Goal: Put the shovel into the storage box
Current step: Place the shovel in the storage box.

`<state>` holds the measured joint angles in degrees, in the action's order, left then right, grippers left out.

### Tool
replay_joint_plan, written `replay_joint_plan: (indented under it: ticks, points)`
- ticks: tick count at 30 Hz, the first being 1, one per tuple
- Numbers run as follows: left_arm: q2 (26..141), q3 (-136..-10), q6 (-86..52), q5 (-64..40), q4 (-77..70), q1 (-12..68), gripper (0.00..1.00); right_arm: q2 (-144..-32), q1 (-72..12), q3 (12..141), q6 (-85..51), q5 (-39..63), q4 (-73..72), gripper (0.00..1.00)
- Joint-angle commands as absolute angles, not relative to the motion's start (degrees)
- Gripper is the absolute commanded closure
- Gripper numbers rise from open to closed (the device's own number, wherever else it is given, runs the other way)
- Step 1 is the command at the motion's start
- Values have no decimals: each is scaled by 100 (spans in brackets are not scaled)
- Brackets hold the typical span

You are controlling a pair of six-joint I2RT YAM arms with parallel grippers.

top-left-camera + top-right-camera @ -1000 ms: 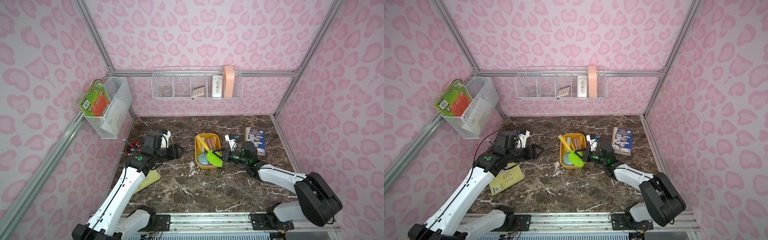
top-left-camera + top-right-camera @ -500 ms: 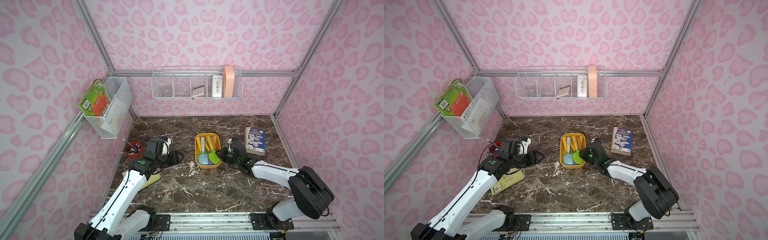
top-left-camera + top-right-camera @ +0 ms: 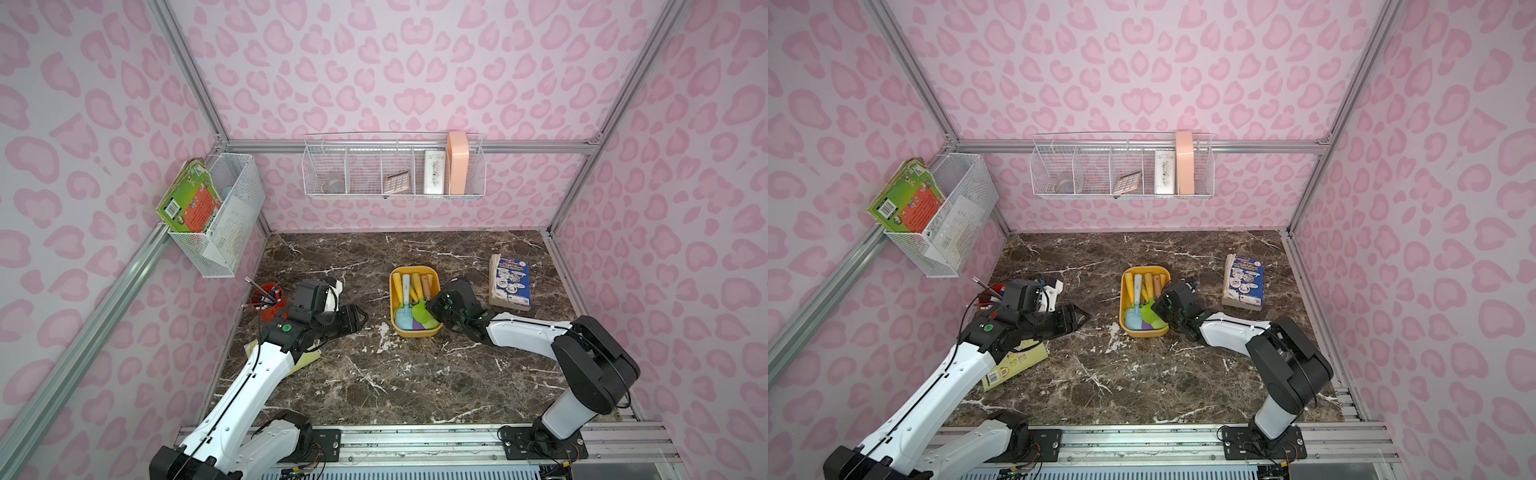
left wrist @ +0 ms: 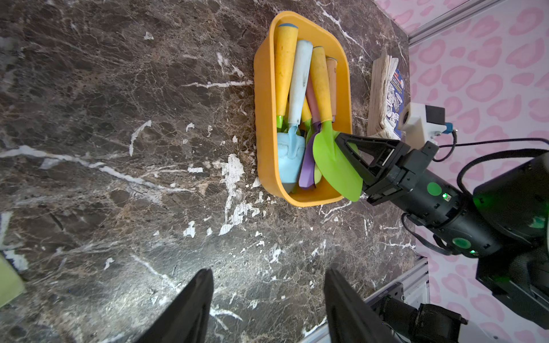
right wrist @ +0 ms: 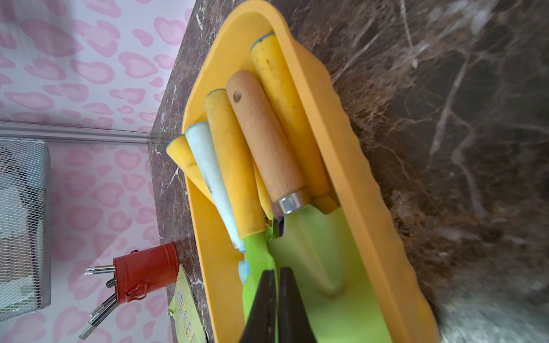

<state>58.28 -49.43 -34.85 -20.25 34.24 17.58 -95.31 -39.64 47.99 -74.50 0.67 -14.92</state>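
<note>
The yellow-orange storage box (image 3: 393, 291) (image 3: 1122, 299) (image 4: 263, 89) (image 5: 341, 148) stands mid-table and holds several toy shovels, handles pointing to the back wall. A shovel with a yellow handle and green blade (image 3: 423, 313) (image 3: 1148, 311) (image 4: 329, 160) (image 5: 258, 252) lies on top of them, its blade tip over the near rim. My right gripper (image 3: 431, 308) (image 3: 1156, 307) (image 4: 340, 138) (image 5: 274, 271) reaches in from the box's right side, shut on that green blade. My left gripper (image 3: 361, 318) (image 3: 1081, 318) (image 4: 269, 271) hovers open and empty over bare marble left of the box.
A red pen cup (image 3: 268, 297) (image 5: 145, 273) and a yellow-green booklet (image 3: 305, 359) (image 3: 1013, 365) lie by the left arm. A book (image 3: 509, 282) (image 4: 386, 89) rests right of the box. Wire baskets (image 3: 392, 170) (image 3: 220, 216) hang on the back and left walls.
My right gripper has carried the green-bladed shovel down from above the box's near end and laid it among the others. The left arm has drawn slightly lower and toward the front.
</note>
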Motion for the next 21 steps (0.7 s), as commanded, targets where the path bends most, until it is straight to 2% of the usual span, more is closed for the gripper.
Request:
replay_joint_plan:
  ticks: [1,5,8,16,21]
  points:
    - [5862,-4931,-3533,-2104,3280,1759,36,-9623,-3992,4850,-7462,77,-1470,92]
    - [5889,-4897,-3542,-2166,3234,1758,37,-9625,-4024,4880,-7342,143,-1625,78]
    - [5880,-4880,-3542,-2154,3228,1752,37,-9624,-4026,4921,-7172,176,-1660,74]
    - [5871,-4791,-3604,-2206,3138,1764,38,-9720,-4033,4939,-7094,365,-1728,76]
    - [5845,-4781,-3604,-2182,3142,1760,38,-9907,-3980,5091,-6998,487,-1657,86]
